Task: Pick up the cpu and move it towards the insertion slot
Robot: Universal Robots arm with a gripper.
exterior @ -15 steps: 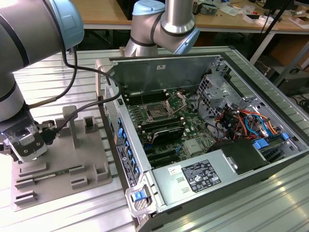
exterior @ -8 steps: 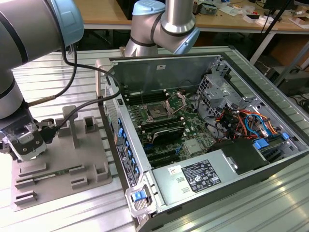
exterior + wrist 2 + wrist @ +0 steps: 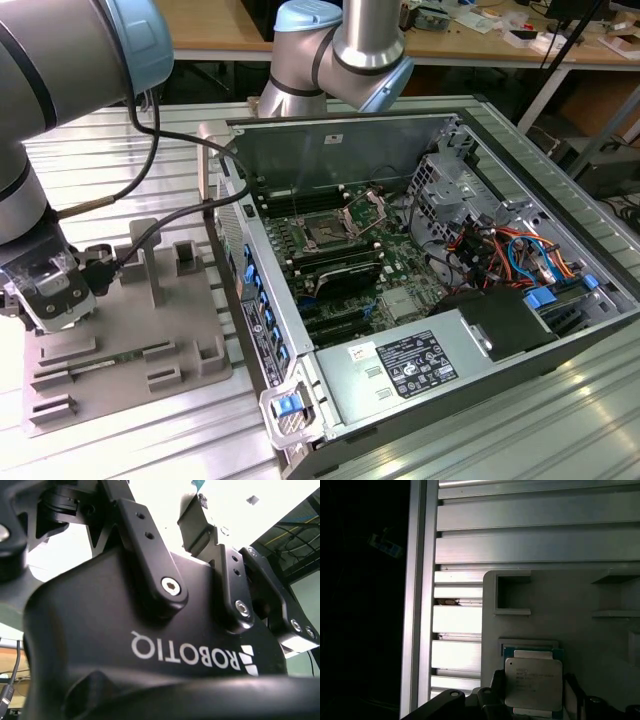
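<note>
The cpu [image 3: 533, 677], a flat square chip with a silvery top and a green rim, sits at a shallow square recess of the grey plastic tray [image 3: 580, 630] in the first wrist view. My gripper [image 3: 533, 692] is shut on it, one dark finger [image 3: 497, 682] against each side. In the exterior view the gripper [image 3: 45, 300] hangs low over the tray's [image 3: 130, 330] left end. The insertion slot [image 3: 326, 233] lies inside the open computer case, dark in the middle, with its silver bracket [image 3: 365, 212] swung up. It is far to the exterior view's right of the gripper.
The case's near side wall [image 3: 255, 290] stands between tray and motherboard. Raised blocks [image 3: 190, 258] rise from the tray. Black memory slots [image 3: 340, 268], a power supply [image 3: 420, 365] and loose cables [image 3: 510, 255] fill the case. The arm's cable [image 3: 150, 130] loops above the tray.
</note>
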